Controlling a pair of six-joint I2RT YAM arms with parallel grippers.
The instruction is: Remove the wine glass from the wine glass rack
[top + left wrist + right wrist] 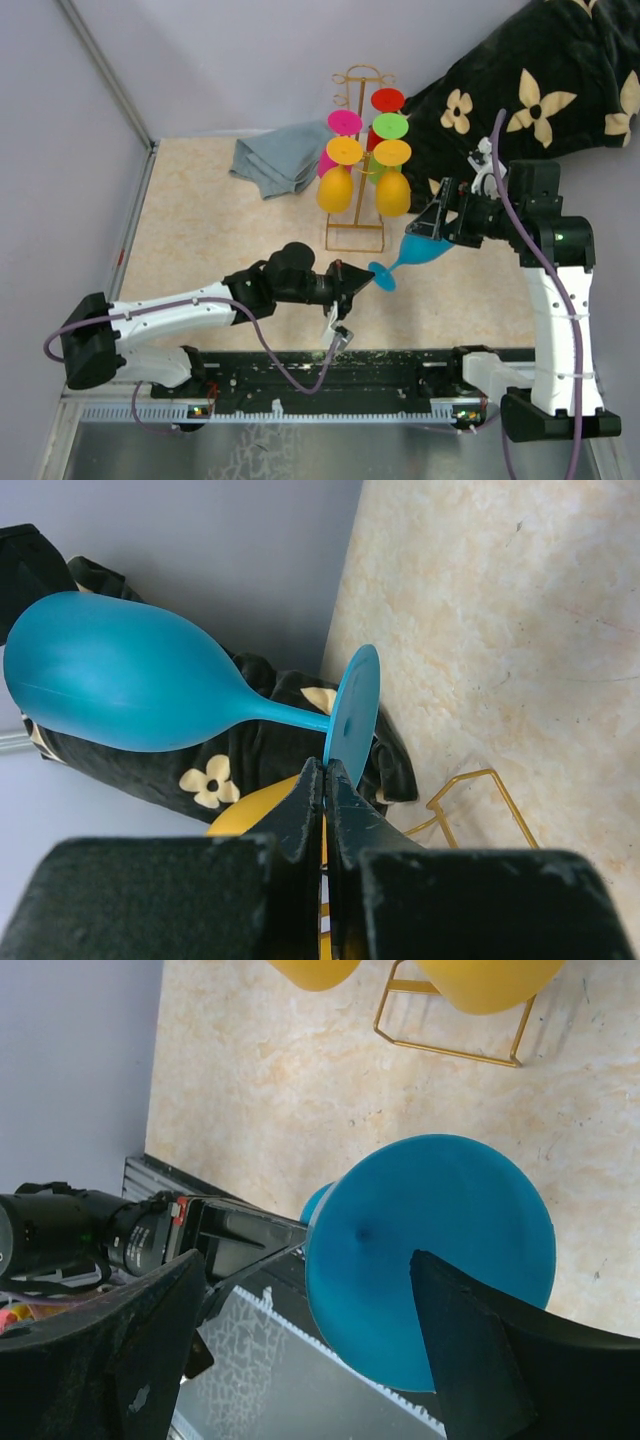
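**Top external view.**
- Surface: beige marbled table (200,230), closed in by pale lavender walls (200,60). A black rail (400,375) runs along the near edge.
- Soft goods: a grey cloth (272,160) lies crumpled at the back, beside the rack. A black blanket (590,60) with cream flowers is heaped at the back right.
- Holder: the wine glass rack (355,249), gold wire, stands upright at centre back.
- Contents of the rack, hung feet up and bowls down: pink glass (344,122), red glass (388,99), green glass (391,125), and two yellow glasses (335,188) lowest.
- Blue wine glass (425,248): off the rack, held sideways in the air just in front and to the right of the rack's base, between the two grippers.
- The left gripper (362,282) is at its foot and the right gripper (437,225) is at its bowl.

**Left wrist view.**
- The jaws are drawn narrow, pinching the rim of the blue wine glass's disc foot.
- The stem and bowl reach away to the left, against wall and blanket.
- A yellow bowl and a corner of the rack's base show behind the fingers.

**Right wrist view.**
- The jaws stand wide, with the blue bowl between them, seen end-on.
- The bowl is close by the finger (480,1350) on the view's right; contact cannot be told. There is a clear gap to the other finger.
- Table, rack base and two yellow bowls are at the top.
- The left arm (80,1230) and the rail are at lower left.
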